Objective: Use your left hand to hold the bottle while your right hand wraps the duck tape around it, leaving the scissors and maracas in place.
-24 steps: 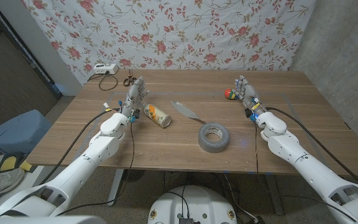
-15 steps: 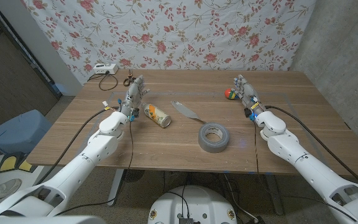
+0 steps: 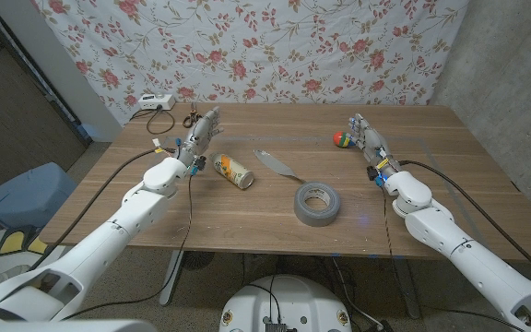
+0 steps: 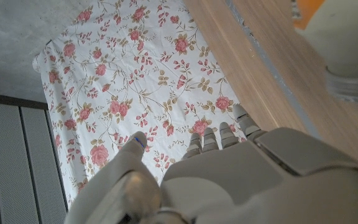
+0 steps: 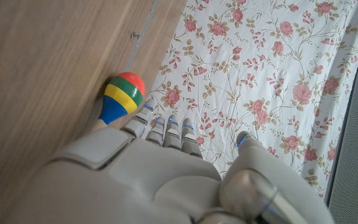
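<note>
Bottle (image 3: 234, 171) lies left of the tape roll (image 3: 317, 203); maraca (image 3: 341, 140) behind, seemingly beside the right robot hand (image 3: 368, 139).

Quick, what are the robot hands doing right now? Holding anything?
Left robot hand: open, holding nothing, near the bottle.
Right robot hand: open, holding nothing, beside the maraca.

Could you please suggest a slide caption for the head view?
Both open hands, left robot hand and right robot hand, flank a lying bottle and duct tape roll before grasping.
</note>
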`<state>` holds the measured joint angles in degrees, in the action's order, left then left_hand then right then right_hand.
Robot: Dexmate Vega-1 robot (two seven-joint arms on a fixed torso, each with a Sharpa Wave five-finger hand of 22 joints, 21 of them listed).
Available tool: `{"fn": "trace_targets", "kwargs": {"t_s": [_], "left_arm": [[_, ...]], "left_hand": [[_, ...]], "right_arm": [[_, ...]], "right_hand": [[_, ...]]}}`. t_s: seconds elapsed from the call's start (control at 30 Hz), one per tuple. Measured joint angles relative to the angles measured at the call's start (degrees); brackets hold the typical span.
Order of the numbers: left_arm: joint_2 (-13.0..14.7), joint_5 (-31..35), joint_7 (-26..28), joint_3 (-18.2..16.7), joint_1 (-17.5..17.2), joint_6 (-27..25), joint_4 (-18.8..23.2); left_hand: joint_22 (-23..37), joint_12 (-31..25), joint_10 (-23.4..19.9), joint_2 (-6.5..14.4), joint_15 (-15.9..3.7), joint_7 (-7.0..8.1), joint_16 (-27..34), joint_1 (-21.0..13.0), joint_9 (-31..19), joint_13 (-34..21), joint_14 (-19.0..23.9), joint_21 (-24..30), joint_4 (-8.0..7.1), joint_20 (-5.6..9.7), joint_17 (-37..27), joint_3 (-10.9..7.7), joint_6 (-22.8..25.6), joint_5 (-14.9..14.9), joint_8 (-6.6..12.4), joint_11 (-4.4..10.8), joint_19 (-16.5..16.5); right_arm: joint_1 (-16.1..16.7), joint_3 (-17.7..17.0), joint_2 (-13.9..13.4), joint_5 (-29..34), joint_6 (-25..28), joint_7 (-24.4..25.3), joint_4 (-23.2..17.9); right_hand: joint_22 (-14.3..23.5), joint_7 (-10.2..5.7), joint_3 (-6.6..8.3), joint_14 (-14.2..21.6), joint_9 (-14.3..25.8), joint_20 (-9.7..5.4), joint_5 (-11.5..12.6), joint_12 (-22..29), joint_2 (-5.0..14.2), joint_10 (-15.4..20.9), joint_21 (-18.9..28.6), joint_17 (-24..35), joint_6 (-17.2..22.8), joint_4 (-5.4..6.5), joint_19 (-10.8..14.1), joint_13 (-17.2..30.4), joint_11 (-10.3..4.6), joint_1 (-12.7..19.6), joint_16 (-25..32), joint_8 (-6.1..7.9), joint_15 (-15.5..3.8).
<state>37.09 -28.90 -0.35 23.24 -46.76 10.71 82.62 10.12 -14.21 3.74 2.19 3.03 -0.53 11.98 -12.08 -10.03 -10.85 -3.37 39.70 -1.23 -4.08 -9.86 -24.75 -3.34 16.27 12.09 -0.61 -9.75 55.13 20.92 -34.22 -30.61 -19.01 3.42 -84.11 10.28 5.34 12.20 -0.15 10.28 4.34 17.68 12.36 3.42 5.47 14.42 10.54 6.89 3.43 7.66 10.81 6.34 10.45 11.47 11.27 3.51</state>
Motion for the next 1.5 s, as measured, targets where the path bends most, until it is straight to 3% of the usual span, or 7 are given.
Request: {"fn": "trace_targets", "kwargs": {"t_s": [0.33, 0.57, 0.6, 0.67, 0.9, 1.2, 1.5], "left_arm": [[7.5, 5.6, -2.3, 2.5, 2.8, -6.4, 6.2], [12.8, 8.4, -4.5, 4.5, 5.8, -9.5, 10.6], [13.5, 12.1, -8.6, 4.8, 6.4, -13.7, 11.2], [14.9, 13.6, -10.6, 5.7, 7.6, -15.6, 12.5], [18.7, 18.4, -17.2, 8.0, 11.3, -21.2, 16.6], [22.6, 25.5, -25.8, 11.3, 16.6, -28.8, 22.7], [24.6, 34.7, -36.1, 15.1, 21.8, -35.6, 27.8]], "left_hand": [[0.2, -1.3, -5.9, -1.8, -1.04, 0.37, 0.4, -8.0, -0.3, -0.6, 6.1, -1.2, 7.36, -1.12, -0.2, -1.13, 4.7, -3.2, 0.66, 0.17, 1.2], [0.2, -1.7, -8.2, -1.8, -1.84, 0.51, 0.4, -12.2, -0.3, -0.8, 7.2, -2.0, 10.08, -1.0, -0.2, -2.16, 7.7, -4.3, 1.11, 1.38, 2.3], [0.2, -1.7, -8.2, -1.8, -2.0, 0.52, 0.4, -12.8, -0.5, -0.9, 7.4, -2.0, 10.33, -0.8, -0.2, -2.4, 7.9, -4.3, 1.11, 1.42, 2.5], [0.2, -1.7, -8.5, -1.8, -2.11, 0.66, 0.4, -14.2, -0.5, -1.0, 7.3, -2.3, 10.99, -0.71, -0.2, -2.59, 8.0, -4.3, 1.11, 1.75, 2.6], [0.0, -1.7, -8.6, -2.4, -3.2, 1.64, -0.5, -20.0, -0.5, -1.0, 5.7, -3.3, 11.92, -0.41, -0.2, -3.52, 9.0, -4.6, 1.11, 3.69, 2.9], [0.0, -0.6, -7.6, -2.9, -2.38, 1.99, -1.6, -26.4, -0.7, -1.3, 2.4, -5.2, 11.91, -0.93, -0.1, -4.48, 9.3, -4.6, 1.11, 4.49, 2.4], [0.0, 0.3, -5.8, -4.2, -0.75, 4.64, -1.8, -32.6, -0.8, -1.3, -1.3, -7.6, 11.91, -2.5, 0.0, -4.48, 8.3, -4.6, 0.83, 6.96, 0.8]], "right_arm": [[3.8, -1.0, -1.8, 2.5, -0.5, 3.3, -4.1], [5.3, -1.5, -2.2, 3.5, -1.5, 5.0, -5.3], [7.1, -2.2, -2.3, 3.6, -1.7, 5.2, -6.5], [7.7, -2.4, -2.3, 3.9, -2.1, 5.7, -6.9], [9.3, -3.0, -1.9, 4.4, -3.5, 6.8, -7.4], [10.7, -3.5, -1.1, 4.7, -5.3, 7.3, -7.3], [12.3, -4.2, -0.7, 4.8, -6.9, 7.5, -7.3]], "right_hand": [[0.0, -0.22, -0.11, 0.6, 0.0, 0.02, 0.0, 0.0, -0.37, 0.6, 0.0, 0.0, 0.4, -0.7, 0.5, 0.0, 0.0, 0.8, 0.2, 0.0, 0.56], [0.0, 0.08, -0.16, 0.6, 0.3, 0.27, 0.0, 0.0, -0.46, 0.6, 0.0, 0.0, 0.7, -0.79, 0.8, 0.0, -0.01, 0.9, 0.2, 0.0, 0.56], [0.0, 0.08, -0.02, 0.6, 0.3, 0.27, 0.0, 0.0, -0.45, 0.6, 0.0, 0.0, 0.7, -0.92, 0.8, 0.0, -0.01, 0.9, 0.2, 0.0, 0.56], [0.0, 0.08, -0.02, 0.6, 0.3, 0.27, 0.0, 0.0, -0.9, 0.6, 0.0, 0.0, 0.7, -0.92, 0.8, 0.0, -0.01, 1.3, 0.2, 0.0, 0.56], [0.0, 0.08, -0.1, 0.8, 0.3, 0.27, 0.0, 0.0, -1.04, 0.8, 0.0, 0.0, 0.7, -1.31, 0.8, 0.0, 0.2, 1.5, 0.2, 0.0, 0.36], [0.0, 0.08, -0.1, 1.0, 0.3, 0.27, 0.0, 0.0, -1.04, 1.1, 0.0, 0.0, 0.7, -1.31, 0.7, 0.0, -0.11, 1.5, 0.2, 0.0, 0.16], [0.0, 0.08, -0.1, 1.0, 0.3, -0.03, 0.0, 0.0, -0.88, 1.1, 0.0, 0.0, 0.7, -1.31, 1.1, 0.0, -0.11, 1.6, 0.2, 0.0, 0.16]]}}
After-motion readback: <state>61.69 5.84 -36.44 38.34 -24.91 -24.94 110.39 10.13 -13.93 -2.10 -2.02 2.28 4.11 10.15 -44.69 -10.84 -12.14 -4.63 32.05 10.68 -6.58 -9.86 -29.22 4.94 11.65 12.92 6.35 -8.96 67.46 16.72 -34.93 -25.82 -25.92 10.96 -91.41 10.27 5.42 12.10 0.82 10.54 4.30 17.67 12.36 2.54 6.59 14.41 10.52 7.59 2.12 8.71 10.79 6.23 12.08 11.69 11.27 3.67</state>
